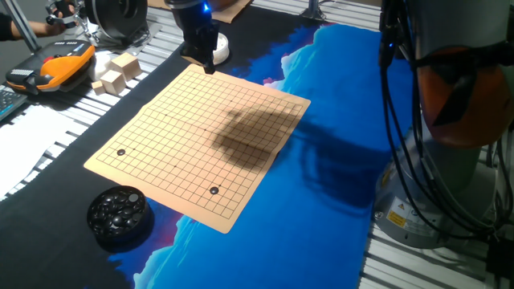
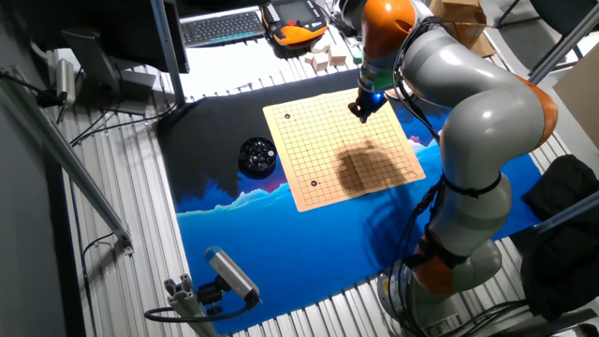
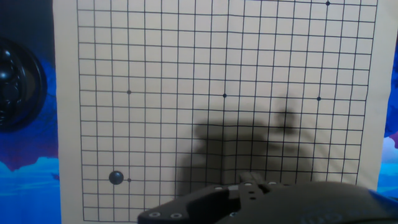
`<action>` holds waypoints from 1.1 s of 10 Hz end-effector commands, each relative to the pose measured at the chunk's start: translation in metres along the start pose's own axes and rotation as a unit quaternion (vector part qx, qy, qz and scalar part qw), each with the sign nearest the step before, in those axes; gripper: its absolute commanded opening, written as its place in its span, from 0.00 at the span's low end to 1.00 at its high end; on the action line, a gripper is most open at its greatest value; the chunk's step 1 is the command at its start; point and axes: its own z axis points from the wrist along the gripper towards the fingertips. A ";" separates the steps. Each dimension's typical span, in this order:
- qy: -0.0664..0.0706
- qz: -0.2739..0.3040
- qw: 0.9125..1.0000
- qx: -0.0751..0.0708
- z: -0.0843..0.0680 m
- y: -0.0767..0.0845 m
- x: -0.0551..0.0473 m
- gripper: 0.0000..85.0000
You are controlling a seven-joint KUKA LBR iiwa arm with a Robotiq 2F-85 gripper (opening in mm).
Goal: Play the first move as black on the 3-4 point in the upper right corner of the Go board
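The tan Go board (image 1: 201, 140) lies on the black and blue mat. Two black stones sit on it, one near its left corner (image 1: 120, 152) and one near its front edge (image 1: 214, 190). My gripper (image 1: 208, 67) hangs high above the board's middle, and also shows in the other fixed view (image 2: 361, 112). Its fingers look pressed together; I cannot see a stone between them. The hand view shows the board (image 3: 249, 74) from above, one black stone (image 3: 115, 177), and a dark finger (image 3: 249, 196) along the bottom edge.
A black bowl of black stones (image 1: 119, 213) stands off the board's near left corner. A white bowl (image 1: 220, 48) sits behind the gripper. Wooden blocks (image 1: 116, 72) and an orange pendant (image 1: 56, 64) lie at the back left.
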 end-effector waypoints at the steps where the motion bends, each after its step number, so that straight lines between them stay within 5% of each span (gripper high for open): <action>1: 0.000 -0.011 1.000 0.000 0.000 0.000 0.000 0.00; 2: -0.010 0.003 1.000 -0.016 0.000 0.000 0.000 0.00; 3: 0.003 0.037 0.999 -0.037 0.000 0.000 0.000 0.00; 4: 0.008 0.049 0.998 -0.029 0.000 0.000 0.000 0.00; 7: 0.013 0.065 0.997 -0.046 0.000 0.000 0.000 0.00; 9: -0.022 0.073 0.996 -0.049 0.000 0.000 0.000 0.00; 10: -0.056 0.086 0.995 -0.003 0.000 0.000 0.000 0.00; 11: -0.057 0.087 0.994 -0.022 0.000 0.000 0.000 0.00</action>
